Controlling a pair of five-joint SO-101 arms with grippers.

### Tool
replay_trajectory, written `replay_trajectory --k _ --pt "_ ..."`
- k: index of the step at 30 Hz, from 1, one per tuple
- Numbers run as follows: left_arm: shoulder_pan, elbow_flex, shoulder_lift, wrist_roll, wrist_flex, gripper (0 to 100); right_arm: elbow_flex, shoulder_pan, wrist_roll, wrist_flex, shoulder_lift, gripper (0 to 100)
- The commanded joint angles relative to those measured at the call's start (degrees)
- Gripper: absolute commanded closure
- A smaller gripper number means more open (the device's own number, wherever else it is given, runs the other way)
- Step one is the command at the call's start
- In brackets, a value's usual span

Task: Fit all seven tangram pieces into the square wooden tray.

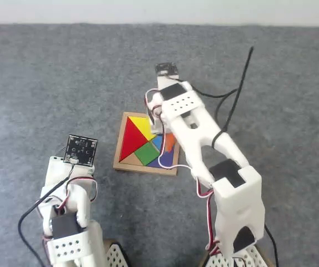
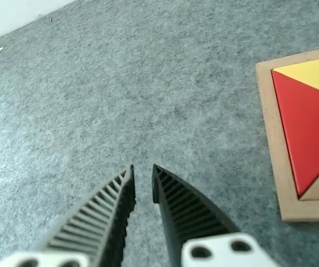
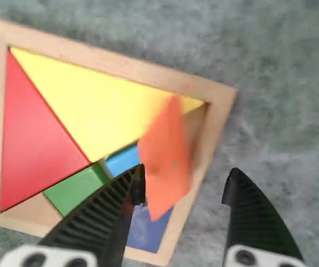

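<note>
The square wooden tray (image 1: 120, 142) lies on the grey carpet and holds a red triangle (image 1: 129, 142), a yellow triangle (image 1: 140, 127), a green square (image 1: 146, 152), a small blue triangle (image 3: 120, 160) and a purple piece (image 1: 162, 161). An orange piece (image 3: 168, 153) sits tilted over the gap along the tray's right wall, beside one finger of my right gripper (image 3: 186, 170). That gripper hangs open just above the tray (image 3: 218, 108). My left gripper (image 2: 143, 168) is nearly shut and holds nothing, low over bare carpet to the left of the tray (image 2: 270, 139).
A bare triangular wooden spot (image 1: 127, 159) shows in the tray's near left corner. The right arm (image 1: 204, 139) reaches across the tray's right side, with black cables (image 1: 234, 94) trailing behind it. Open carpet surrounds the tray.
</note>
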Motion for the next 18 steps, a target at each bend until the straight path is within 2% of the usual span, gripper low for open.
replay_trajectory --k 1,10,12,16,18 --pt "-0.44 -0.75 -0.79 -0.53 -1.49 95 -5.10 2.07 0.62 2.86 -1.63 76.8" --pt "-0.53 -0.75 -0.79 -0.53 -1.58 95 -5.71 4.18 0.70 4.26 -3.91 76.9" --pt "-0.53 -0.75 -0.79 -0.53 -1.58 95 -5.54 4.53 0.70 4.26 -5.93 80.9" --pt "-0.53 -0.75 -0.79 -0.53 -1.58 95 -5.36 6.11 0.70 3.74 -6.99 99.8" --pt "-0.53 -0.75 -0.79 -0.53 -1.58 95 -5.36 7.08 0.70 3.74 -5.67 96.2"
